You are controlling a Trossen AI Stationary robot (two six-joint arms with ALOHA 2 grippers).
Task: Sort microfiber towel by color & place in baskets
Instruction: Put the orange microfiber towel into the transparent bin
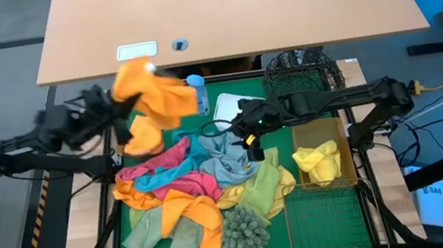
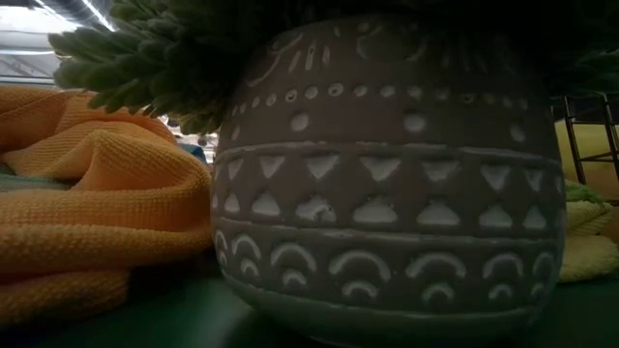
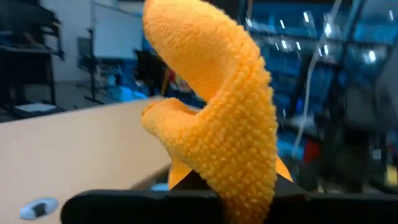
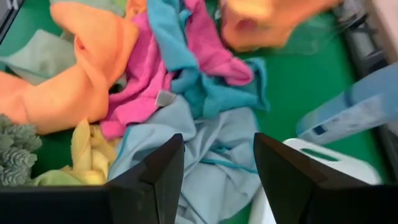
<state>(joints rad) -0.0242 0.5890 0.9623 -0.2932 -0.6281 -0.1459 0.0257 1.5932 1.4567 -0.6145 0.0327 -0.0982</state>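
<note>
Upper left of frame, my left gripper (image 1: 119, 113) clenches an orange towel (image 1: 152, 99) aloft, needing a basket; my right gripper (image 4: 217, 168) hovers released above the pile.

Patterned grey pot (image 2: 387, 184) hogging the whole shot

Shaggy green clump (image 2: 145, 58) spills over its rim, a folded orange towel (image 2: 97, 203) sits bunched against its side, and yellowish cloth (image 2: 585, 242) peeks out opposite.

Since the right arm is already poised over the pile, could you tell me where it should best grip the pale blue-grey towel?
Probably from straight above, at the raised crease in the middle of the pale blue-grey towel. It lies rumpled on top of the pile, directly beneath the right gripper, whose fingers are open, so a fold there should pinch easily.
</note>
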